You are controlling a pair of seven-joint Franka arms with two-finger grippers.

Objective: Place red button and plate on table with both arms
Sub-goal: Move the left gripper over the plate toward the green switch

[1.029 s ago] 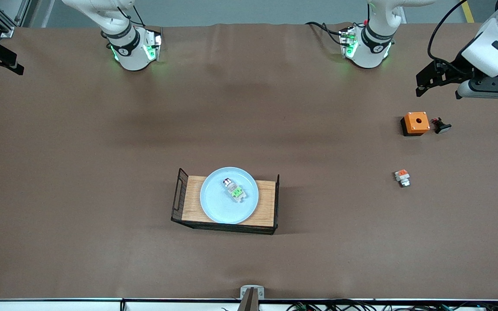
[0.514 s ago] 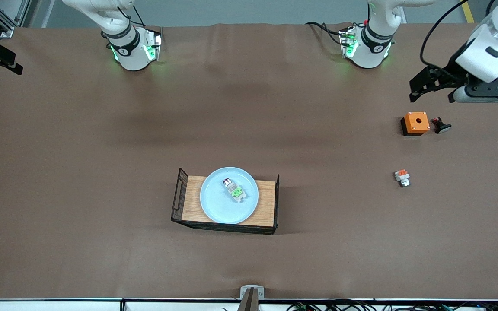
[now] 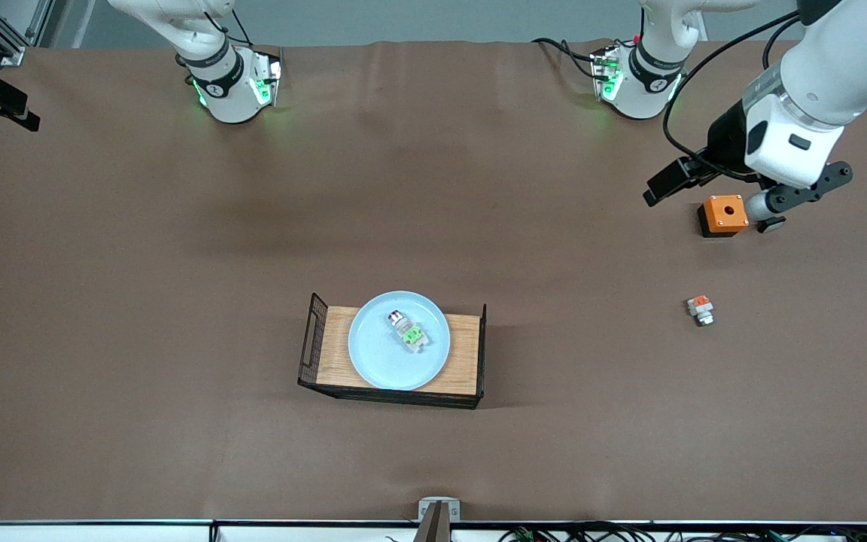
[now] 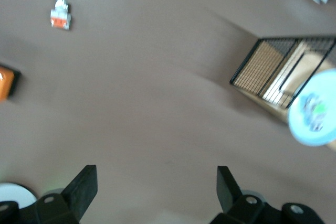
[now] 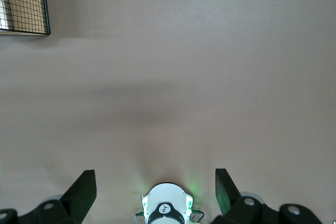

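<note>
The pale-blue plate (image 3: pixel 373 357) rests on a wooden tray (image 3: pixel 332 354) in the middle of the brown table (image 3: pixel 177 263). On the plate lies a green button (image 3: pixel 408 330), a small white-grey block with a green middle. My left gripper (image 3: pixel 663 188) hangs open and empty over bare table beside an orange box, far from the plate. The left wrist view shows its fingers spread (image 4: pixel 156 182), with the plate (image 4: pixel 304 129) and button (image 4: pixel 316 109) at the picture's edge. My right gripper (image 5: pixel 155 182) is open and empty, high over its own arm's base (image 5: pixel 166 208).
An orange box with a hole (image 3: pixel 724 214) and a small dark part (image 3: pixel 772 223) lie under the left arm. A small block with an orange-red top (image 3: pixel 700 309) sits nearer the front camera. The tray's black wire ends (image 3: pixel 314 339) stand up beside the plate.
The left arm has swung in from the table's end and come lower, its gripper now beside the orange box. The right arm, plate and button have not moved.
</note>
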